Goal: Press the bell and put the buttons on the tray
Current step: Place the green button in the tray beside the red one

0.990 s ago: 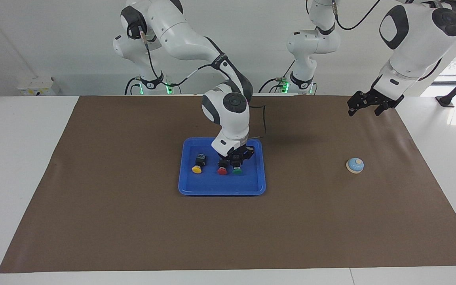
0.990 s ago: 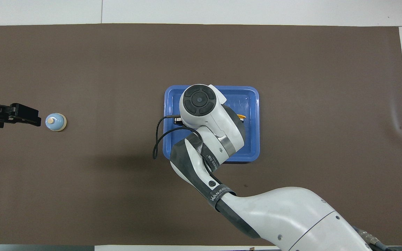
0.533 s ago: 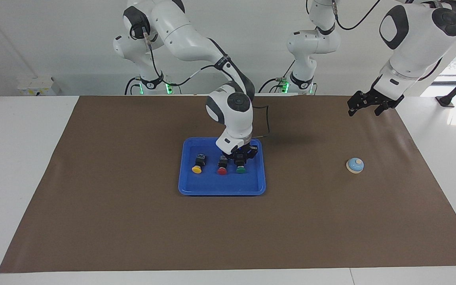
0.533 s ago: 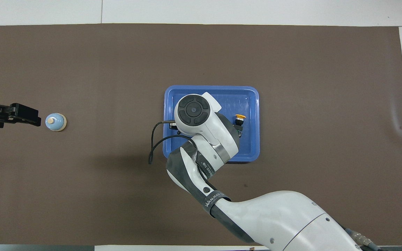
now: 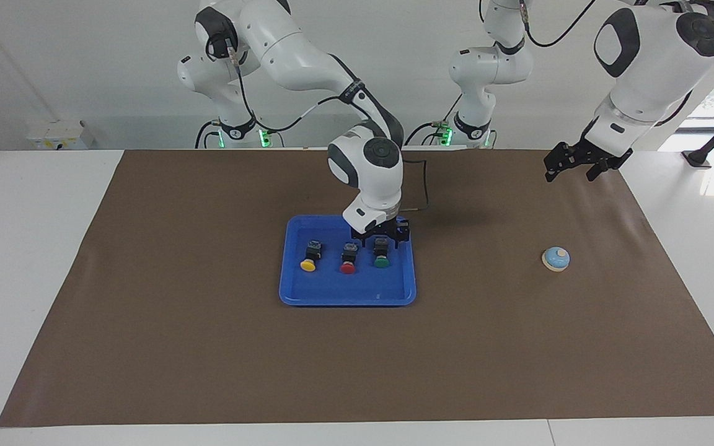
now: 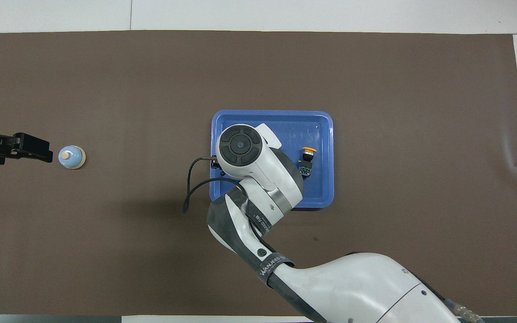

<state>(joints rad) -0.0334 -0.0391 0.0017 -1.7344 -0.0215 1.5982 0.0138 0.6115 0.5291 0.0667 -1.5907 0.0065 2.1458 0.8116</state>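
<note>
Facing view: your left gripper (image 5: 569, 167), open and empty, hangs nearest the bell (image 5: 556, 259), while your right gripper (image 5: 382, 236) gapes over the green button (image 5: 382, 254).

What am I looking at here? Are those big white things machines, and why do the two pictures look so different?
They are two robot arms at a table covered with a brown mat. One picture faces the robots from across the table; the other looks steeply down from above their own end, so the sides swap.

On the mat sits a blue tray holding three push-button switches in a row: the yellow button, the red button and the green button. Toward the left arm's end of the table stands a small light blue bell.

The right gripper hangs open just above the green button's black body and holds nothing. The left gripper waits open in the air, near the mat's edge, also empty.
</note>
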